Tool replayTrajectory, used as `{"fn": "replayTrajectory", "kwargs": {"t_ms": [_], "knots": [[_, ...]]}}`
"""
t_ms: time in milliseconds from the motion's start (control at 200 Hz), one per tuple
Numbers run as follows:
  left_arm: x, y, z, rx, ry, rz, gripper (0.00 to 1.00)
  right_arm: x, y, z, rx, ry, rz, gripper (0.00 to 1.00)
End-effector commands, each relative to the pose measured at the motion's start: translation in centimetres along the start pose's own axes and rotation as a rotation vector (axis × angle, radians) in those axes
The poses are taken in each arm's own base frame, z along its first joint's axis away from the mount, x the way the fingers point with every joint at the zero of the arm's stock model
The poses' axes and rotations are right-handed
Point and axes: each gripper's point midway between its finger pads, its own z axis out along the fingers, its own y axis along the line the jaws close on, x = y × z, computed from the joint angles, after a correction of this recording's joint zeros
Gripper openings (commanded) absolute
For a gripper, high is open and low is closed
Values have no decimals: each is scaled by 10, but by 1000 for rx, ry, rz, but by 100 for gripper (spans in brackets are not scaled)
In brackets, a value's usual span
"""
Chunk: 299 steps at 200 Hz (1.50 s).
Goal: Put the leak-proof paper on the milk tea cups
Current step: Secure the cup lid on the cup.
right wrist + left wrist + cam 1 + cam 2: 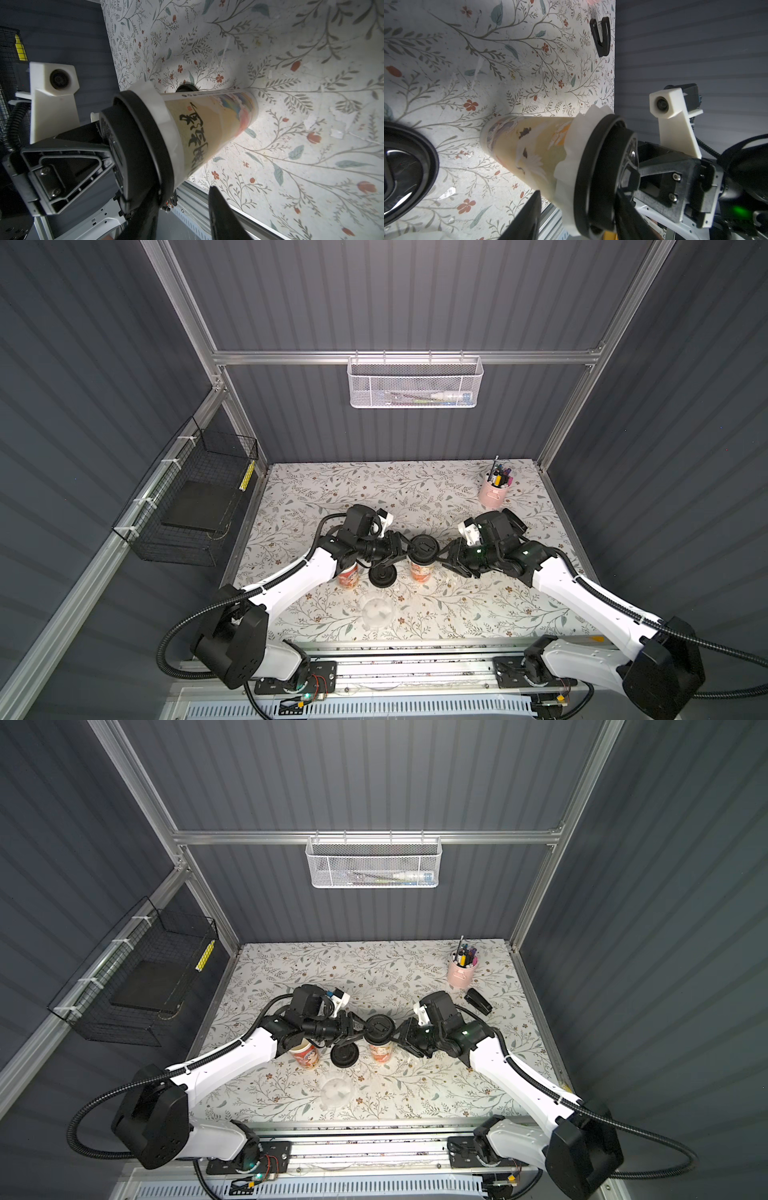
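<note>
A milk tea cup (420, 571) (529, 145) (218, 124) stands mid-table, leak-proof paper (566, 166) (168, 116) crimped over its mouth under a black lid (424, 547) (379, 1028). My left gripper (405, 553) (578, 199) and right gripper (442, 558) (182, 191) reach this lid from opposite sides. Each is partly open, one finger on the lid's top, the other clear of the cup wall. A second cup (348, 576) (306, 1054) stands uncovered, half under my left arm. Loose leak-proof paper (376, 610) (336, 1092) lies nearer the front edge.
A spare black lid (382, 576) (344, 1054) lies between the cups. A pink pot of pens (494, 493) and a black stapler (478, 1001) sit at the back right. A black wire basket (195, 497) hangs on the left wall, a white one (415, 383) at the back.
</note>
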Motion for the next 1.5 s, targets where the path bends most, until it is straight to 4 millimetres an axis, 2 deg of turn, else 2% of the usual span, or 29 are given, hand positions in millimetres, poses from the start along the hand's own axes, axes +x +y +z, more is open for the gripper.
{"fn": "replayTrajectory", "kwargs": {"t_ms": [0,105,185,245,330,350,410,485,635,660,746,876,1046,1296,1401,1491], "knots": [[54,118,5,-393,121,-234,55,32,-117,20,431,87,137,40],[54,120,6,-398,120,-237,54,31,-118,20,440,96,126,40],[53,119,5,-398,115,-233,54,25,-101,13,405,80,88,42],[51,118,5,-397,110,-229,55,15,-72,2,324,47,23,48],[49,116,5,-397,107,-227,54,-1,-18,-23,159,-33,-101,59],[49,116,5,-397,106,-227,54,2,-3,-29,100,-25,-128,62],[47,115,5,-395,103,-224,54,-2,23,-50,3,-72,-193,71],[47,115,6,-394,103,-223,54,-5,36,-59,-70,-91,-199,80],[44,112,6,-389,100,-221,55,-8,48,-42,-170,-24,-135,87],[44,112,6,-389,101,-220,54,-10,47,-32,-168,-3,-115,88],[44,111,6,-387,103,-217,54,-17,54,-25,-193,-3,-106,90],[44,109,6,-383,101,-214,55,-22,50,-11,-182,23,-103,91],[42,105,5,-366,96,-209,55,-23,25,14,-122,61,-59,89],[37,91,6,-323,92,-188,58,-17,-12,32,-25,98,1,83],[27,76,4,-286,64,-156,62,-14,-22,35,3,109,11,82],[9,51,-2,-233,-1,-101,65,-11,-29,37,23,113,20,82]]}}
